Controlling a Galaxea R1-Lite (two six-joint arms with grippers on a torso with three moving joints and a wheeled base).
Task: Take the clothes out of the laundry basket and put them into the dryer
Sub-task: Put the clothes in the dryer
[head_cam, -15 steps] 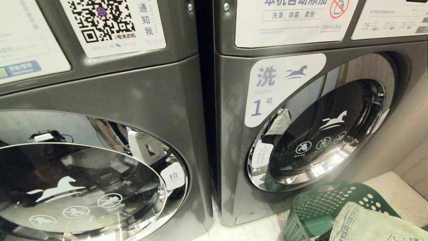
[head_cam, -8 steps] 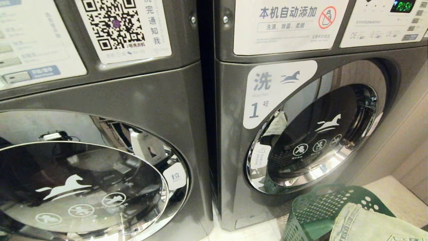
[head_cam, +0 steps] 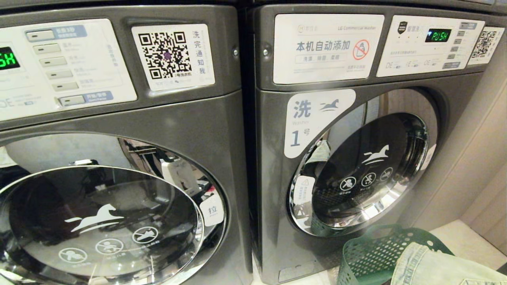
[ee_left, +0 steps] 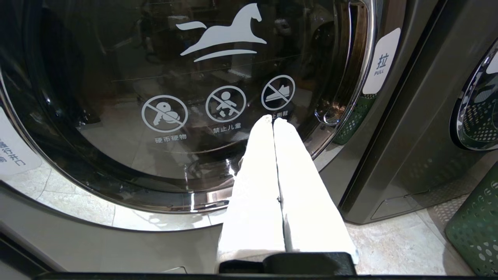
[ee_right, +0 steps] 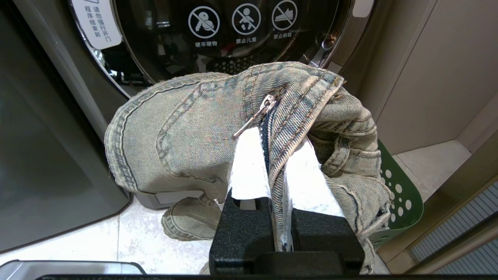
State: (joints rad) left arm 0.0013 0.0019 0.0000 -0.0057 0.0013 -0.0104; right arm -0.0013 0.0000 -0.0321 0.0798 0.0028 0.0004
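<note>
Faded denim jeans hang in front of the right-hand grey front-loader, whose round glass door is shut. My right gripper is shut on the jeans at the zipper fly. Part of the jeans shows low at the right in the head view, over the green perforated laundry basket on the floor. My left gripper is shut and empty, pointing at the left machine's shut door. Which machine is the dryer I cannot tell; the right one's label reads Washer, number 1.
The two machines stand side by side with a narrow gap between them. Their control panels run along the top. A beige wall panel closes in the right side. The floor is pale tile. A white pull tag marks the left door's edge.
The head view has tilted upward, so the whole scene has slid down and the control panels have come into view. Machines, basket and jeans have not moved.
</note>
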